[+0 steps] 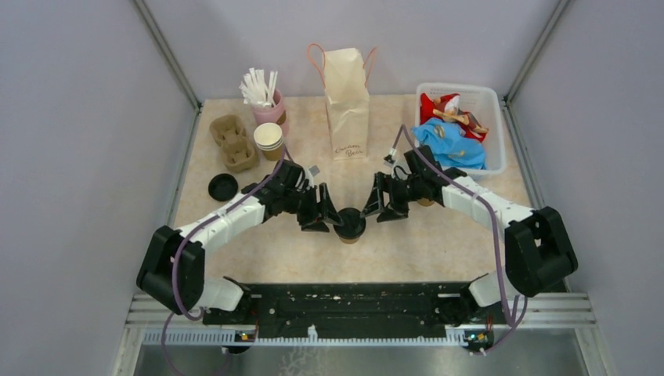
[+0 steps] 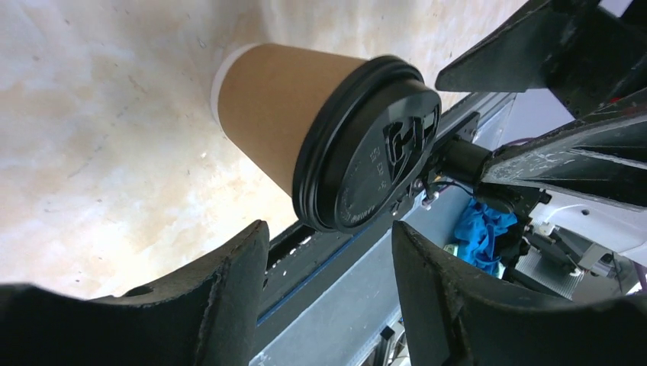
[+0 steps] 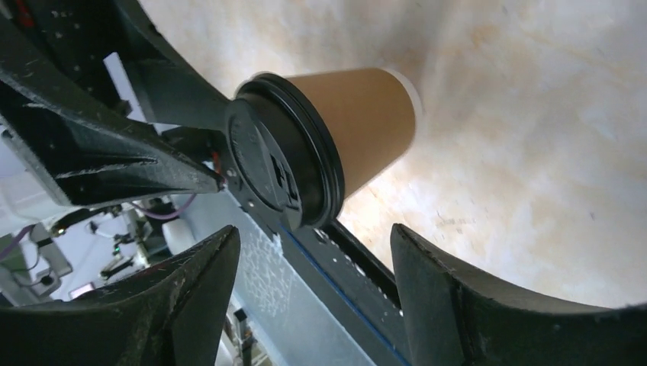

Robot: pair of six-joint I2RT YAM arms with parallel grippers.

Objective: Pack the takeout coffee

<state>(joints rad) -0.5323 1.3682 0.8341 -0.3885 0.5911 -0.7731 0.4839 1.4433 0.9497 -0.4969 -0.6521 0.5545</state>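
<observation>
A lidded coffee cup (image 1: 350, 225) stands upright on the bench (image 1: 438, 243), near the middle and towards the near edge, in front of the paper bag (image 1: 347, 102) but well apart from it; its body is brown paper and its lid is black and round.

The left gripper (image 1: 327, 217) reaches in from the cup's left and the right gripper (image 1: 374, 207) from its right, so the cup sits between the two. In the left wrist view the left gripper (image 2: 328, 244) has its jaws spread with nothing between them, and the cup (image 2: 290, 114) lies just beyond the fingertips. The right wrist view shows the same; the right gripper (image 3: 314, 236) is spread and bare, with the cup (image 3: 366, 122) ahead of it. From above I cannot tell whether either gripper touches the lid.

At the far left stand a pink cup of straws (image 1: 270, 110), a stack of lidless cups (image 1: 268, 139) and a cardboard cup carrier (image 1: 232, 142); a loose black lid (image 1: 223, 186) lies nearer. At the far right a white bin (image 1: 493, 102) holds red and blue packets.
</observation>
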